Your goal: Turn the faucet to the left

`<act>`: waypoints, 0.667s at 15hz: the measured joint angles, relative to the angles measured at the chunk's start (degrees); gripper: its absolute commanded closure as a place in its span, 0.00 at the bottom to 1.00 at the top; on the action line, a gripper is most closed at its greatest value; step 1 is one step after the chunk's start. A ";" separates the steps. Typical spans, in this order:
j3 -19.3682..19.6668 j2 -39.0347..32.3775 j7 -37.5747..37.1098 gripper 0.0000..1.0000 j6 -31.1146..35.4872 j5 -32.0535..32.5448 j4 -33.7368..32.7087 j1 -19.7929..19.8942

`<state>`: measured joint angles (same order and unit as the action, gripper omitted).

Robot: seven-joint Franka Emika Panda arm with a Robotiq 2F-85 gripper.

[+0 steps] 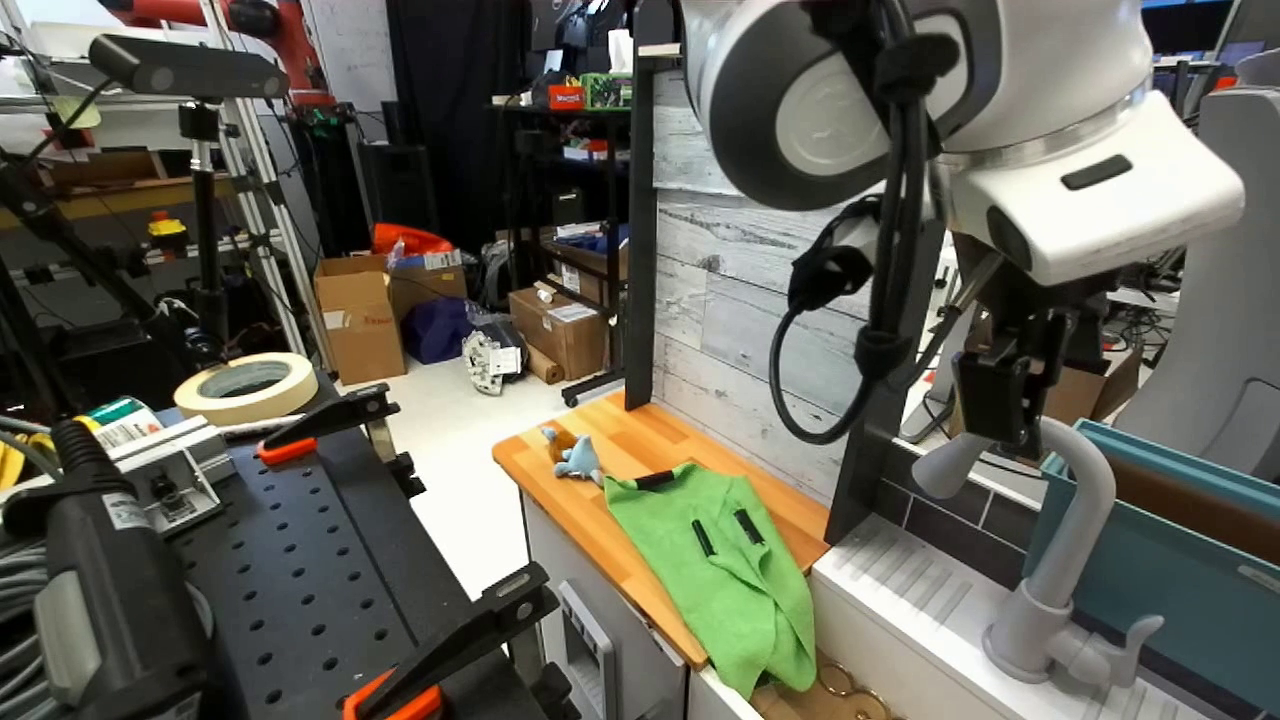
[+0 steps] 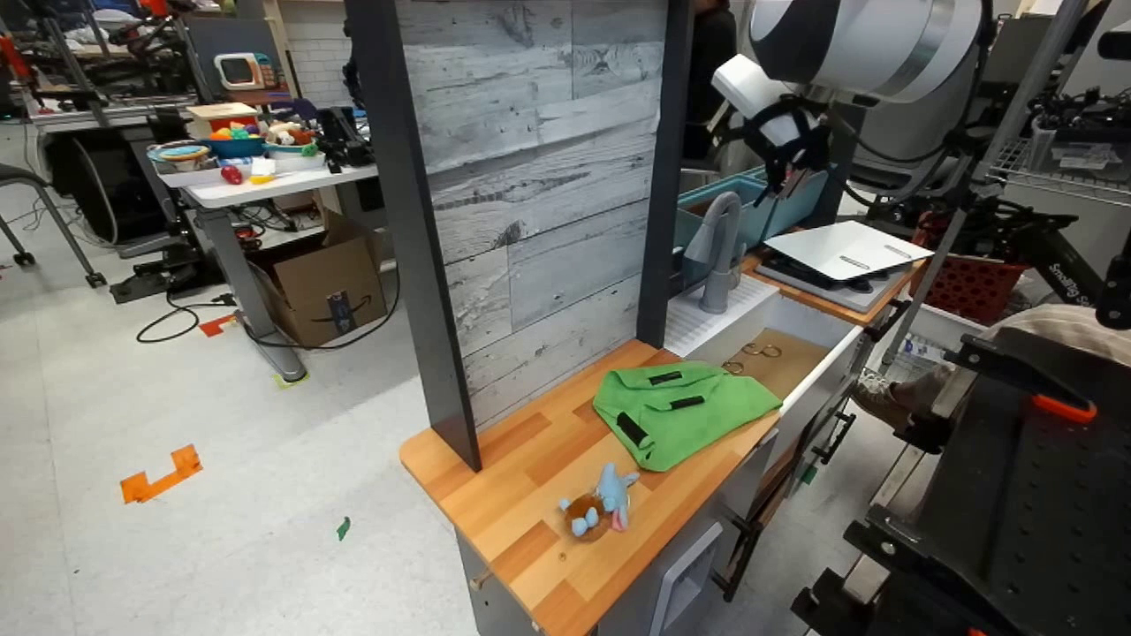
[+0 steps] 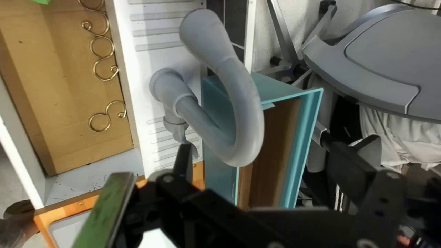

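The faucet is a light grey gooseneck tap, seen in both exterior views [image 1: 1090,490] [image 2: 726,230] and in the wrist view [image 3: 249,113]. It rises from a stubby base on the white sink ledge. Its spout head hangs over the ledge's back edge, not over the basin. A small lever handle [image 1: 1125,650] sticks out of the base. My gripper [image 1: 1010,425] is open and empty, near the top of the arch; it also shows in an exterior view [image 2: 785,181]. In the wrist view its fingers [image 3: 267,155] stand wide apart, with the arch ahead between them, apparently untouched.
A teal bin [image 3: 220,137] stands right behind the faucet. The sink basin [image 2: 800,353] holds several gold rings. A green cloth [image 1: 715,570] and small plush toys [image 1: 575,455] lie on the wooden counter. A wood-look panel [image 2: 548,177] stands behind it. A white board [image 2: 848,252] lies beside the sink.
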<state>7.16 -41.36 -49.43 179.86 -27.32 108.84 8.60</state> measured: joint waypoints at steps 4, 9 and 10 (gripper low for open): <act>-1.83 8.99 6.83 0.00 -2.63 0.94 12.13 -1.44; -2.24 14.27 9.68 0.00 -4.36 1.00 19.75 -4.17; -2.04 14.00 9.68 0.00 -4.36 1.00 19.45 -4.02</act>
